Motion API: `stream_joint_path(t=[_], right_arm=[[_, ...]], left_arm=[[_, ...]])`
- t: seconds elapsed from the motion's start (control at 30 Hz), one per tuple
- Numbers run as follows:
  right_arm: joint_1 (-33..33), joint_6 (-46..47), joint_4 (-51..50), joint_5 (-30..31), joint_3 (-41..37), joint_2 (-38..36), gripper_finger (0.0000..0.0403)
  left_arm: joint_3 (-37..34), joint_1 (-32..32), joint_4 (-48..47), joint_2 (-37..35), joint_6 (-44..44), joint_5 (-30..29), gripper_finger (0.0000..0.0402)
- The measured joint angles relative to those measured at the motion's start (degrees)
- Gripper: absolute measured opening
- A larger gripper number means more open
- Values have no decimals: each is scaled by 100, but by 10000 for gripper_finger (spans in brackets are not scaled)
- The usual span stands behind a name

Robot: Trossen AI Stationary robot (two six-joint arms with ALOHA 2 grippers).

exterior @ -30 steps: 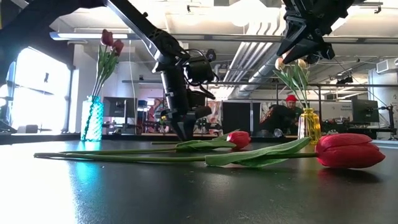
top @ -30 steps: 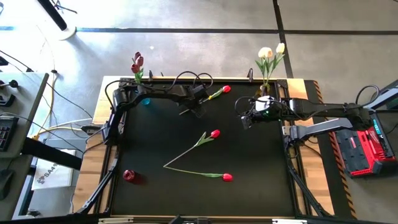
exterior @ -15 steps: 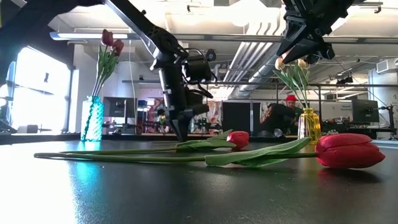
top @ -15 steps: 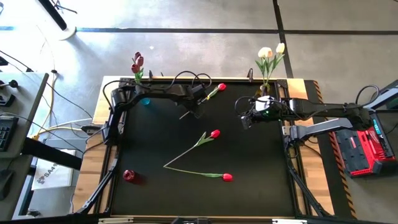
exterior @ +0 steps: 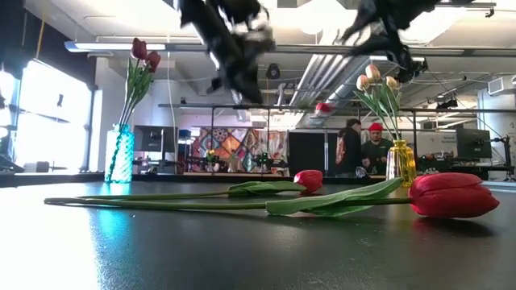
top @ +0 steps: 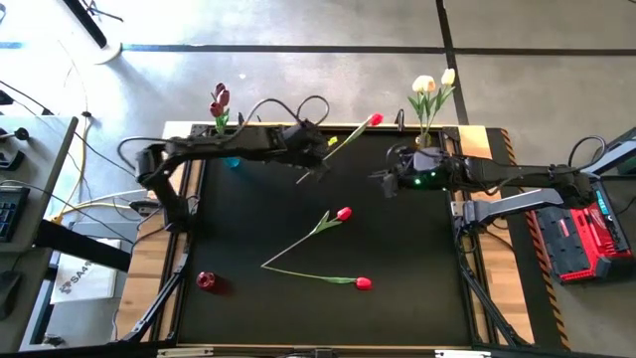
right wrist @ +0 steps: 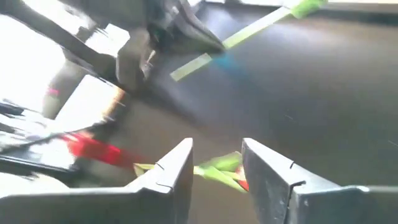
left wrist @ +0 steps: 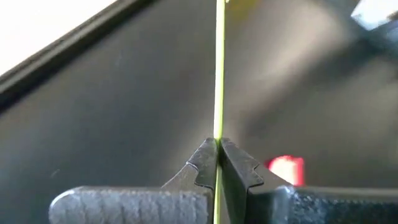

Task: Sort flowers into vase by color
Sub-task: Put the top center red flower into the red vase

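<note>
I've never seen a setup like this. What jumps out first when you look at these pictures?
The left claw, shut on a thin green stem, holds a red tulip up over the far edge of the black table. Two more red tulips lie crossed mid-table. At the far corners stand a blue vase of dark red tulips on the left and a yellow vase of cream ones on the right, where the open right claw hovers.

You had open mat at the table's (top: 238, 298) near half, save two crossed red tulips (top: 343, 214) mid-table and a red object (top: 206, 280) near the left corner. Both vases (top: 232, 161) crowded the far edge.
</note>
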Motion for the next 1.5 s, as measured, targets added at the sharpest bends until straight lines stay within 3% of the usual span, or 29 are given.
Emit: stream_joint_path(t=[0.2,0.4,0.57,0.7,1.2,1.5], right_arm=[[0,-315,1580,185,0,0,161],[0,-650,2433,714,0,0,193],[0,-960,3411,822,0,55,196],[92,-1083,4215,546,0,298,188],[799,-922,4491,1118,2,787,116],[863,-940,4472,1085,0,526,135]], left_arm=[[4,-469,507,-723,195,-2,0],[4,-770,595,-1266,124,-40,0],[7,-894,534,-1554,148,41,0],[7,-1061,411,-1730,149,173,0],[7,-1586,375,-1776,98,186,0],[7,-1554,387,-1776,-60,-87,0]])
